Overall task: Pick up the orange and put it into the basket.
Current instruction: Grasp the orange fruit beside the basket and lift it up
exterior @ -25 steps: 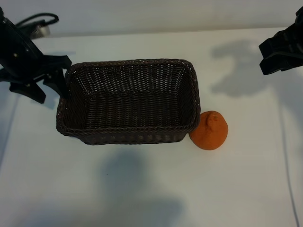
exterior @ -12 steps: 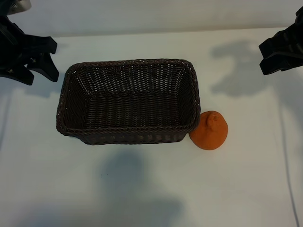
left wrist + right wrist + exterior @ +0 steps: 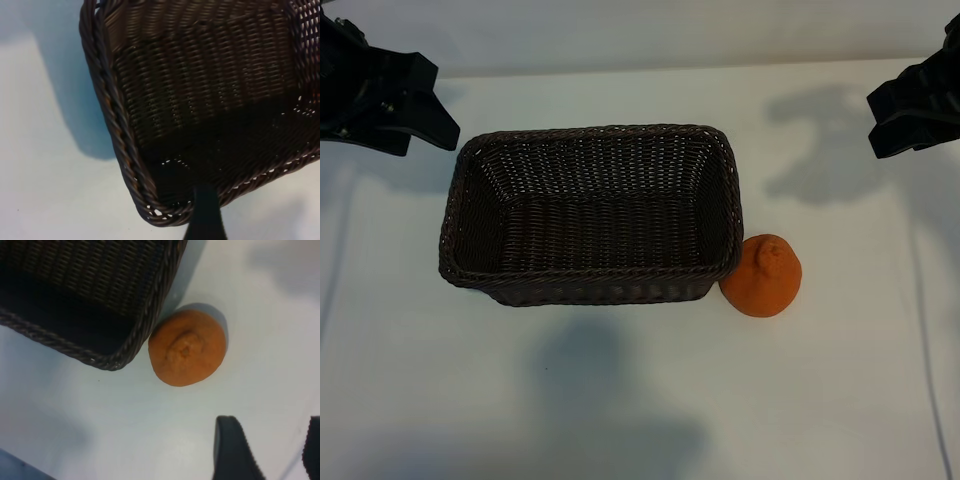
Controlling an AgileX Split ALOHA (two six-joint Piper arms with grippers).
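Note:
The orange [image 3: 763, 277] lies on the white table, touching the right front corner of the dark woven basket [image 3: 590, 130], its knob facing up. Nothing lies in the basket. My left gripper [image 3: 445, 105] hangs open and empty above the table beyond the basket's far left corner. In the left wrist view one finger [image 3: 206, 212] shows over the basket's corner [image 3: 117, 125]. My right gripper [image 3: 873, 122] stays at the far right, open and empty, well away from the orange. In the right wrist view the orange [image 3: 187, 347] sits beside the basket's corner [image 3: 150, 325], clear of my right gripper [image 3: 272, 450].
The white table [image 3: 640, 400] stretches bare in front of the basket and to the right of the orange. Arm shadows fall on the table at the far right and near the front.
My left gripper has drawn back from the basket's left end toward the far left corner and turned. The right gripper, the basket and the orange have stayed put.

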